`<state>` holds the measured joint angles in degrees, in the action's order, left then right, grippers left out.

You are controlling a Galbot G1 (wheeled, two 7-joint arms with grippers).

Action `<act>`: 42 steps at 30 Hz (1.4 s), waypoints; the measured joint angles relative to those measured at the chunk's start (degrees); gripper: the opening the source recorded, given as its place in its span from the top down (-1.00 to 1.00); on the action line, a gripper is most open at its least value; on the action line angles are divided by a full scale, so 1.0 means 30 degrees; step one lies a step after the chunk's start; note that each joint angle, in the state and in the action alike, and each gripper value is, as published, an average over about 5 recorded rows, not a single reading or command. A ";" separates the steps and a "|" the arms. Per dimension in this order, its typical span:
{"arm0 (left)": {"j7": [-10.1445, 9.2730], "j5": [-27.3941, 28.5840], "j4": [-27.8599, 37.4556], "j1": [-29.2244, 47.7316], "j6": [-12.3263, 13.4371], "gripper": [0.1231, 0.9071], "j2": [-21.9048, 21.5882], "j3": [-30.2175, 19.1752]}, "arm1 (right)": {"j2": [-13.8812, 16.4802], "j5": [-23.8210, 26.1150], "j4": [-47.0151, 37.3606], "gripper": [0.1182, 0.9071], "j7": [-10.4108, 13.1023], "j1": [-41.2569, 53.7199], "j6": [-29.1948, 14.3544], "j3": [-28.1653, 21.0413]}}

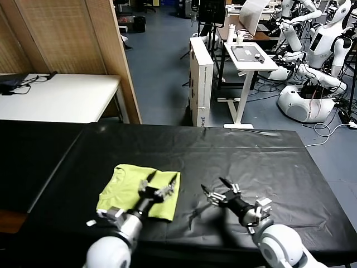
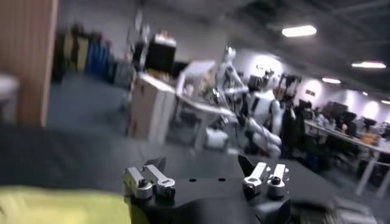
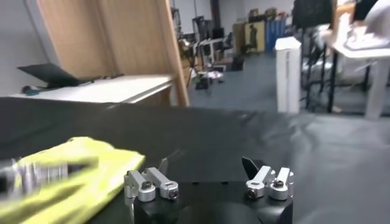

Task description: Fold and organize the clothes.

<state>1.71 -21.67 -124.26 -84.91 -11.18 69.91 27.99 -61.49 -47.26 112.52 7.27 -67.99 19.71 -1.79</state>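
The lime yellow-green T-shirt (image 1: 125,191) lies partly folded, its left end still uneven, on the black table (image 1: 251,156), front left of centre. My left gripper (image 1: 163,182) is open and empty, hovering just above the shirt's right part. My right gripper (image 1: 216,188) is open and empty over bare black cloth, a short way right of the shirt. In the left wrist view the open left gripper (image 2: 204,163) shows with a strip of the shirt (image 2: 61,207) beside it. In the right wrist view the open right gripper (image 3: 207,164) shows with the shirt (image 3: 85,170) off to one side.
A white table (image 1: 61,95) with a dark laptop and a wooden partition (image 1: 72,33) stand at the back left. A white cabinet (image 1: 201,78), a white desk (image 1: 248,56) and several white robots (image 1: 318,61) stand beyond the table's far edge.
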 joint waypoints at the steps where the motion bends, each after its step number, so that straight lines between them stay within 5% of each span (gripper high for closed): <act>1: 0.0002 0.0087 -0.0004 -0.0087 0.0017 -1.00 0.0023 0.0094 | -0.0055 -0.0027 -0.0034 -0.77 -0.0006 0.0027 -0.0002 -0.0070; 12: -0.0149 0.0009 -0.0085 -0.0546 0.0172 -1.00 0.0149 0.1057 | -0.0137 -0.0043 -0.0027 0.87 -0.0008 -0.0348 -0.0166 0.0663; 25: -0.0183 -0.0153 -0.0318 -0.1002 0.0267 -1.00 0.0232 0.1785 | 0.0327 -0.1142 0.0881 0.94 0.0492 -0.0856 0.1311 0.2267; 30: -0.0147 0.0003 -0.0358 -0.1222 0.0298 -1.00 0.0376 0.1800 | 0.0152 -0.1386 0.0965 0.55 0.0732 -0.0865 0.1561 0.2165; 38: -0.0103 0.0077 -0.0221 -0.1304 0.0361 -1.00 0.0478 0.1863 | -0.0389 -0.1384 0.0322 -0.70 0.0773 -0.0278 0.1567 0.1642; 42: -0.0097 0.0175 -0.0183 -0.1371 0.0389 -1.00 0.0634 0.1817 | -0.0732 -0.1310 -0.0095 -0.92 0.0755 0.0136 0.1559 0.1259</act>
<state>1.42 -21.14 -124.81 -89.02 -10.01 71.81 33.44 -63.69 -51.19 112.23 9.53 -67.59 24.39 1.99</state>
